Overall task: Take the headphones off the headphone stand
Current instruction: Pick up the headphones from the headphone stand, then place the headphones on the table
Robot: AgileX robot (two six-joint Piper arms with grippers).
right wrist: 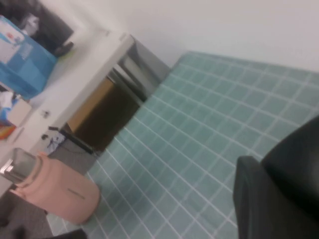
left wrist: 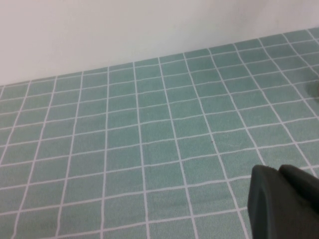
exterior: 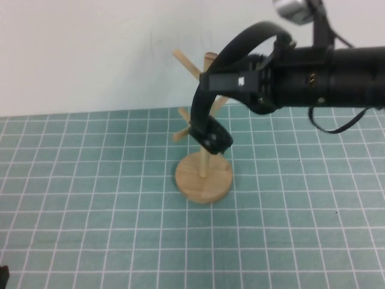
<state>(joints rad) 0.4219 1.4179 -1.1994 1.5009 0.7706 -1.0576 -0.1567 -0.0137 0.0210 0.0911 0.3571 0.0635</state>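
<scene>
- High view: the right hand [exterior: 240, 81] reaches in from the robot's right, raised well above the desk [exterior: 90, 198], and is clamped on the headband of the headphones [exterior: 207, 105]. The band arcs up over the hand and curves down on its far side, with one earcup hanging below the hand, in front of the stand's pole. The headphone stand [exterior: 203, 174] sits directly beneath the hand, its round base flat on the green gridded desk and its pegs fanning out behind the band. The band overlaps the upper pegs here, so I cannot tell whether it has come free of them or is touching one.
- Left wrist view: only a dark part of the left hand [left wrist: 284, 204] shows at the picture's edge over bare desk. It is shut and empty. It is well away from the stand and looks parked.
- Right wrist view: dark shapes next to the camera fill one corner, too blurred to name. Beyond them lie the desk surface and, off its edge, a pink bottle [right wrist: 55, 186].
- Progress, as a judgement: the grasp is made and the lift appears under way. What is left is carrying the headphones clear of the pegs and away from the stand.
</scene>
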